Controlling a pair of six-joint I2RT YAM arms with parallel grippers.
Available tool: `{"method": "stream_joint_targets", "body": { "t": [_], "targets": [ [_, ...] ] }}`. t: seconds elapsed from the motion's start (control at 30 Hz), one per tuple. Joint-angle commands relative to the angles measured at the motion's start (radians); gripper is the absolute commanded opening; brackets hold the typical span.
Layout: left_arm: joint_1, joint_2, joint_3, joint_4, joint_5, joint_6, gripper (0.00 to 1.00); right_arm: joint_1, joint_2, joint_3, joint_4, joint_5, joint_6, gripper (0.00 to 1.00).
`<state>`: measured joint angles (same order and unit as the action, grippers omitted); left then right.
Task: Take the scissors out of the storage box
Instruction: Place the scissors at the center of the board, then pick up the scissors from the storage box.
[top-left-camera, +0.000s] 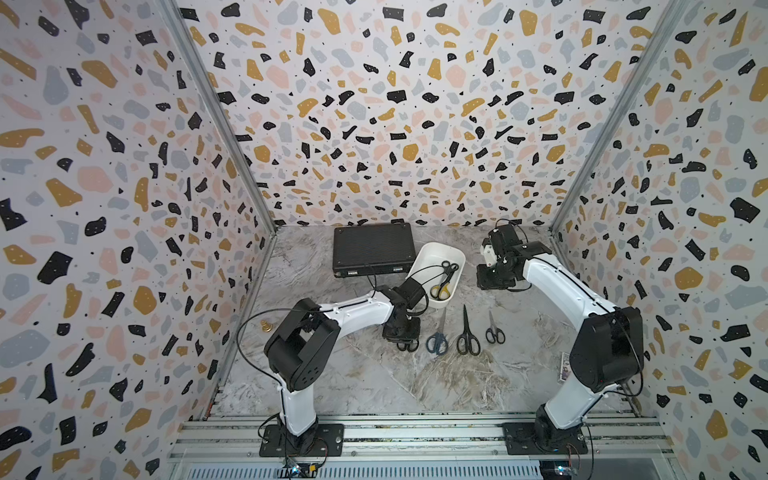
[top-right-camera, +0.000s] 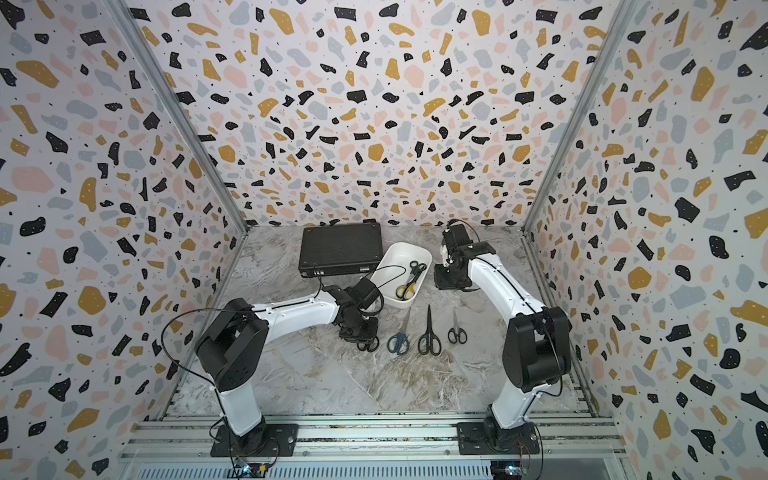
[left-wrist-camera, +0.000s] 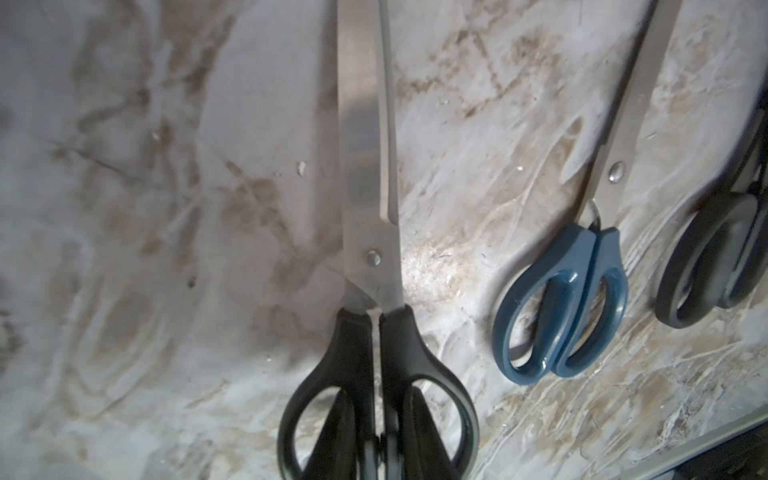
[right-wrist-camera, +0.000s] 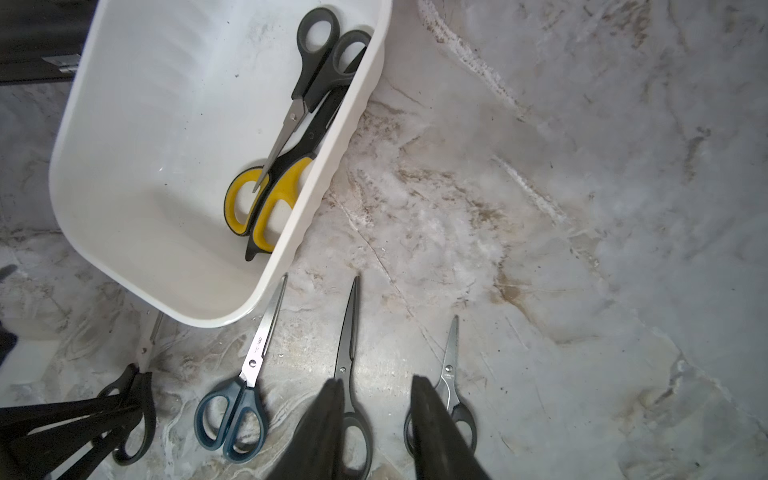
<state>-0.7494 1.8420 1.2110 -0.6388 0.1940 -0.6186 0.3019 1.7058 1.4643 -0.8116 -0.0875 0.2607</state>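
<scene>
The left claw (left-wrist-camera: 377, 395) is closed on the handles of black-handled scissors (left-wrist-camera: 372, 232) lying on the table (left-wrist-camera: 166, 208). The right claw (right-wrist-camera: 377, 382) hangs empty, slightly parted. Blue scissors (right-wrist-camera: 257, 349), all-black scissors (right-wrist-camera: 347, 324) and small scissors (right-wrist-camera: 451, 361) lie alongside. The white box (right-wrist-camera: 137, 145) holds yellow scissors (right-wrist-camera: 282, 187) and a grey-handled pair (right-wrist-camera: 309, 79).

Case (top-left-camera: 374, 247) stands at the rear of the counter (top-left-camera: 374, 382). Storage box (top-left-camera: 428, 259) sits on the counter, slanted, just beside the case's right front corner. In the box, along its right wall, the upper pair (right-wrist-camera: 309, 75) lies on the under pair (right-wrist-camera: 270, 199), ends reversed. In front of the box is a row on the counter, tips rearward, from left: leftmost pair (left-wrist-camera: 370, 232), second pair (right-wrist-camera: 253, 365), third pair (right-wrist-camera: 345, 345), rightmost pair (right-wrist-camera: 449, 370).
</scene>
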Motion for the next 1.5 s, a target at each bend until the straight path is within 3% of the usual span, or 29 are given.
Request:
{"method": "stream_joint_targets", "body": {
  "t": [0.0,0.13,0.3,0.5,0.7,0.83,0.97,1.13,1.33,1.47],
  "targets": [
    [-0.006,0.02,0.023,-0.029,0.046,-0.011,0.18,-0.003,-0.003,0.047,-0.021,-0.011,0.01,0.33],
    [-0.006,0.037,0.026,-0.001,0.09,-0.001,0.21,-0.003,-0.001,0.057,-0.027,-0.01,0.009,0.33],
    [-0.002,0.014,0.01,0.05,0.123,0.005,0.34,-0.003,-0.003,0.052,-0.031,0.0,0.002,0.33],
    [0.016,-0.055,0.015,0.057,0.137,-0.001,0.34,-0.003,0.006,0.053,-0.029,0.006,-0.001,0.33],
    [0.033,-0.111,0.201,-0.035,0.048,0.109,0.36,-0.004,0.032,0.091,-0.035,0.017,-0.011,0.33],
    [0.045,0.003,0.391,-0.088,0.002,0.222,0.36,-0.004,0.055,0.119,-0.035,0.003,-0.002,0.33],
    [0.068,0.2,0.597,-0.121,0.009,0.309,0.35,-0.004,0.061,0.113,-0.033,-0.001,0.004,0.33],
    [0.079,0.382,0.813,-0.19,-0.016,0.359,0.35,-0.007,0.058,0.089,-0.027,-0.019,0.016,0.34],
    [0.116,0.414,0.849,-0.15,-0.01,0.332,0.35,-0.006,0.072,0.073,0.028,-0.116,0.085,0.34],
    [0.115,0.49,0.913,-0.16,0.033,0.402,0.36,-0.007,0.072,0.07,0.027,-0.109,0.083,0.34]
  ]
}}
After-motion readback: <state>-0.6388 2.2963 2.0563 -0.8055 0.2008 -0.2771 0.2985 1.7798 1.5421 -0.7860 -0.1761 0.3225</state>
